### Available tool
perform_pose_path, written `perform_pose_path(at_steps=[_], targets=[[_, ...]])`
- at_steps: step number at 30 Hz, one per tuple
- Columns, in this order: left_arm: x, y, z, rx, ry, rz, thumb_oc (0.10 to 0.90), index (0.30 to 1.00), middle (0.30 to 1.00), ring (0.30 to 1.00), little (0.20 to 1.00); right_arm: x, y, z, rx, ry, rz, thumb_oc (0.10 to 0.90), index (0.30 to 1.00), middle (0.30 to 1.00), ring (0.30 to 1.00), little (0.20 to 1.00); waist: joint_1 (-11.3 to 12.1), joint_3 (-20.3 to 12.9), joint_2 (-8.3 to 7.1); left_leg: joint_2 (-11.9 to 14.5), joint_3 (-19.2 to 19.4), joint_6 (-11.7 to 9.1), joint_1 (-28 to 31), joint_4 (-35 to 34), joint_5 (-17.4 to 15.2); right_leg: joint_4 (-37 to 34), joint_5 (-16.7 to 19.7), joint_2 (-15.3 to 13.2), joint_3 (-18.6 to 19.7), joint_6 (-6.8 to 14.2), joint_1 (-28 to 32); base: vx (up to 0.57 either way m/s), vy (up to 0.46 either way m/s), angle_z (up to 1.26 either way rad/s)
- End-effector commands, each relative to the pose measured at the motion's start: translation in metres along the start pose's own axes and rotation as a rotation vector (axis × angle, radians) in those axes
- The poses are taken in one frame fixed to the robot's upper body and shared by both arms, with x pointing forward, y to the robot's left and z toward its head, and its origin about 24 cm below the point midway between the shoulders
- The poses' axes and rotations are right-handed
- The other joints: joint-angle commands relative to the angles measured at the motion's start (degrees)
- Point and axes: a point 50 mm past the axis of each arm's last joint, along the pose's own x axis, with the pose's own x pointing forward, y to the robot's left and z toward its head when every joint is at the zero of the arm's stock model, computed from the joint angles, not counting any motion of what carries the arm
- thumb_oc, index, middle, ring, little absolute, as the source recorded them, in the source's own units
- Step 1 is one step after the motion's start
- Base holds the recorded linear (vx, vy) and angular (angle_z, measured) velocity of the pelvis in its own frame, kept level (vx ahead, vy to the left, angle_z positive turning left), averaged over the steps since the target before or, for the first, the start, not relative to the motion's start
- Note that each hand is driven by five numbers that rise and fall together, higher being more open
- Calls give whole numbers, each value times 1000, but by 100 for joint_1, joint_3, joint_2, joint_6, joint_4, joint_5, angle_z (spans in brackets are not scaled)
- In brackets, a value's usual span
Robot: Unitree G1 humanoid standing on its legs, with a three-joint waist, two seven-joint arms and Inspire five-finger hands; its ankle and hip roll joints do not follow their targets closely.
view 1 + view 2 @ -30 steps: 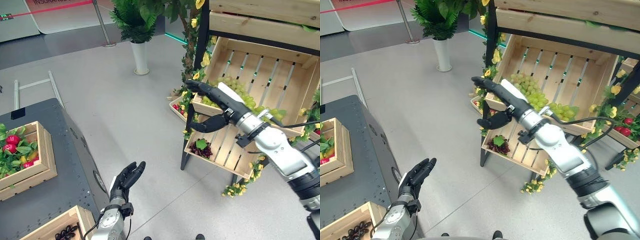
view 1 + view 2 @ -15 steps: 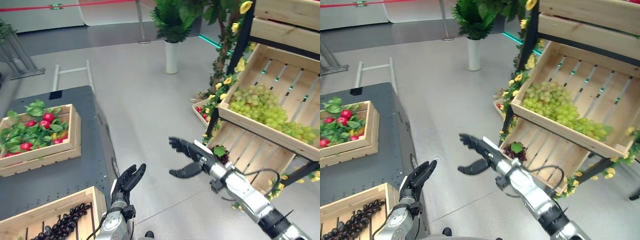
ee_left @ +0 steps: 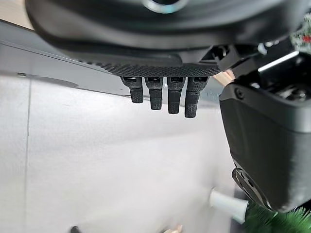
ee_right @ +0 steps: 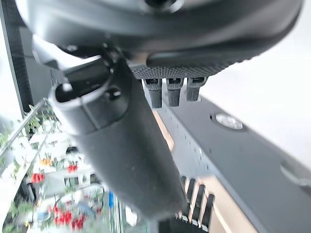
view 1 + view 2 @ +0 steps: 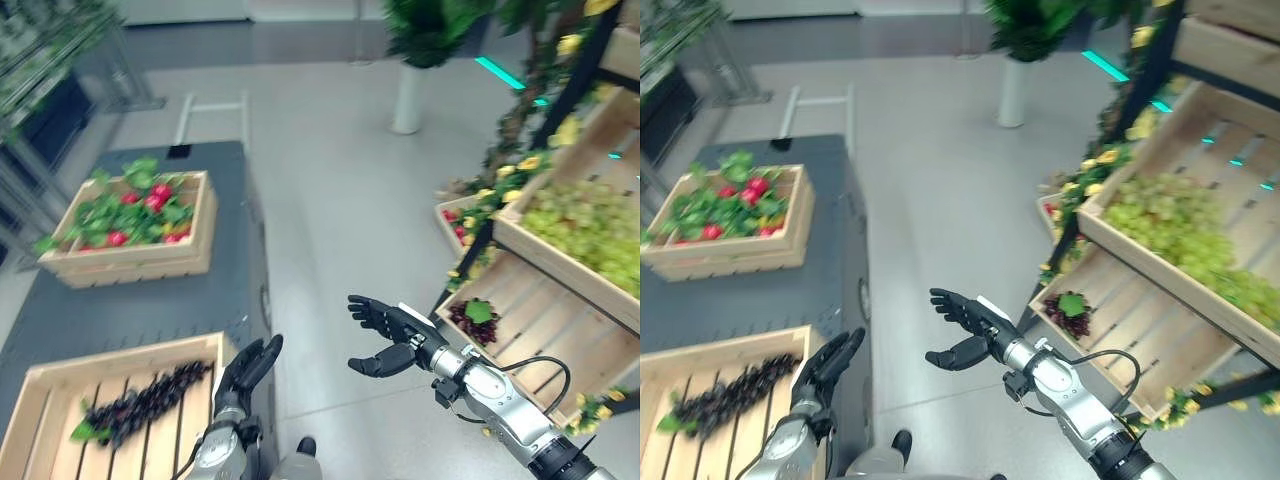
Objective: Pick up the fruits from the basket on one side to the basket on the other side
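With both robot hands empty, the right robot hand [image 5: 385, 335] spread wide in mid-air and the left robot hand [image 5: 243, 372] relaxed beside the crate [image 5: 60, 395] holding dark grapes [image 5: 140, 405] on the dark surface [image 5: 120, 310], the bunch should be approached squarely from above.

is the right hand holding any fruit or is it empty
Empty. The right hand hangs open over the bare floor, fingers straight and thumb apart, with nothing between them.
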Motion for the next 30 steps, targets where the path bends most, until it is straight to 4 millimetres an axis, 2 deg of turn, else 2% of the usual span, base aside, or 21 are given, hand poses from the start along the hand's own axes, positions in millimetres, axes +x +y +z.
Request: perform_pose_path(at_steps=[1, 2, 3, 4, 5, 7, 8, 10, 11, 13, 14, 15, 17, 18, 19, 20, 21, 23, 25, 27, 30], targets=[[6, -3, 34, 25, -144, -90, 800, 900, 900, 900, 900, 13, -1, 58, -42, -324, 20, 800, 900, 900, 900, 900, 45, -35, -122, 512, 1224, -17, 251, 203, -704, 300, -456, 83, -423, -286, 402, 75, 155, 158], [6, -3, 32, 26, -138, -89, 800, 900, 900, 900, 900, 12, -2, 57, -38, -322, 22, 800, 900, 900, 900, 900, 30, -46, -115, 497, 1271, 10, 309, 72, -728, 326, -466, 74, -432, -259, 396, 145, 261, 103], [5, -3, 27, 40, -128, -84, 800, 900, 900, 900, 900, 11, -5, 54, -12, -321, 23, 800, 900, 900, 900, 900, 49, -94, -106, 226, 1028, 197, 434, -118, -954, 473, -427, -17, -371, -169, 370, 220, 332, 45], [4, -4, 29, 64, -144, -97, 800, 900, 900, 900, 900, 11, -5, 55, 34, -342, 28, 800, 900, 900, 900, 900, 81, -162, -69, 53, 835, 325, 711, -630, -898, 650, -373, -98, -390, -60, 332, 252, 366, 43], [4, -4, 32, 86, -157, -113, 800, 900, 900, 900, 900, 10, -4, 53, 52, -352, 22, 800, 900, 900, 900, 900, 82, -196, -61, -26, 839, 424, 878, -798, -965, 855, -266, -188, -453, 20, 251, 241, 326, 47], [3, -6, 39, 168, -189, -144, 800, 900, 900, 900, 900, 10, 1, 49, 73, -358, 2, 800, 900, 900, 900, 900, 79, -233, -48, -249, 675, 694, 1044, -910, -1121, 1823, -70, -526, -460, 196, 3, 225, 322, 41], [2, -9, 43, 206, -202, -165, 800, 900, 900, 900, 900, 10, 3, 48, 81, -356, -13, 800, 900, 900, 900, 900, 32, -241, -33, -380, 570, 836, 1096, -906, -1211, 2771, 57, -780, -270, 274, -284, 194, 298, 26], [2, -10, 46, 248, -200, -190, 800, 900, 900, 900, 900, 9, 6, 46, 100, -357, -18, 800, 900, 900, 900, 900, -91, -216, 13, -508, 308, 997, 1186, -870, -1343, 3945, 213, -925, 248, 299, -965, 129, 192, 23], [3, -10, 45, 261, -194, -191, 800, 900, 900, 900, 900, 9, 7, 45, 104, -355, -10, 800, 900, 900, 900, 900, -150, -199, 46, -515, 181, 1025, 1226, -880, -1363, 4043, 156, -850, 444, 250, -1182, 95, 51, 70], [8, -7, 45, 278, -176, -197, 800, 900, 900, 900, 900, 8, 9, 45, 104, -354, 16, 800, 900, 900, 900, 900, -308, -177, 90, -466, -152, 974, 1268, -866, -1340, 3336, -59, -427, 898, 89, -1440, 103, -98, 102], [8, -7, 45, 278, -176, -197, 800, 900, 900, 900, 900, 8, 9, 45, 104, -354, 16, 800, 900, 900, 900, 900, -309, -177, 92, -463, -153, 973, 1269, -866, -1340, 3331, -57, -424, 896, 88, -1437, 154, -222, 86], [12, -9, 50, 309, -178, -220, 800, 900, 900, 900, 900, 9, 7, 45, 111, -366, 10, 800, 900, 900, 900, 900, -391, -133, 100, -405, -310, 942, 1329, -815, -1439, 2344, 152, -309, 1209, 120, -1522, 130, -212, 51], [15, -14, 52, 330, -178, -248, 800, 900, 900, 900, 900, 12, 2, 44, 136, -371, -14, 800, 900, 900, 900, 900, -466, -117, 79, -383, -422, 946, 1306, -748, -1506, 1299, 533, -220, 1612, 128, -1584, 151, -282, 51], [17, -21, 52, 340, -177, -283, 800, 900, 900, 900, 900, 13, -3, 44, 151, -373, -50, 800, 900, 900, 900, 900, -549, -108, 80, -388, -653, 974, 1327, -724, -1576, 847, 673, -181, 2073, 141, -1649, 127, -233, 71], [17, -23, 52, 344, -176, -298, 800, 900, 900, 900, 900, 14, -4, 44, 154, -375, -65, 800, 900, 900, 900, 900, -581, -105, 78, -392, -727, 984, 1331, -714, -1597, 730, 714, -160, 2250, 144, -1672, 227, -386, 110], [19, -33, 53, 333, -178, -347, 800, 900, 900, 900, 900, 16, -12, 50, 146, -401, -111, 800, 900, 900, 900, 900, -756, -101, 48, -418, -1154, 1023, 1328, -627, -1731, 340, 875, -33, 3105, 158, -1752, 179, -401, 157], [19, -36, 55, 314, -185, -366, 800, 900, 900, 900, 900, 17, -15, 58, 135, -426, -109, 800, 900, 900, 900, 900, -772, -104, 13, -404, -1256, 995, 1313, -564, -1792, 278, 859, -17, 3130, 172, -1693, 182, -466, 156], [18, -37, 53, 298, -195, -405, 800, 900, 900, 900, 900, 20, -23, 64, 147, -439, -133, 800, 900, 900, 900, 900, -736, -83, -43, -295, -1280, 910, 1209, -315, -1885, 618, 521, -70, 2889, 190, -1583, 146, -374, 160], [17, -32, 52, 273, -196, -397, 800, 900, 900, 900, 900, 22, -29, 71, 199, -442, -187, 800, 900, 900, 900, 900, -791, -93, -90, -108, -1286, 809, 1279, -125, -1891, 1009, 128, 77, 2933, 118, -1484, 189, -350, 136], [10, -34, 59, 322, -293, -389, 800, 900, 900, 900, 900, 11, -31, 64, 212, -463, -196, 800, 900, 900, 900, 900, -791, -177, -152, 11, -1191, 740, 1312, -51, -1870, 902, 97, 28, 2650, 26, -1317, 191, -273, 77], [7, -41, 77, 412, -446, -363, 800, 900, 900, 900, 900, 9, -37, 57, 227, -452, -236, 800, 900, 900, 900, 900, -796, -224, -127, 85, -1251, 687, 1368, -179, -1829, 795, 0, 99, 2621, -46, -1148, 136, -187, 29]])
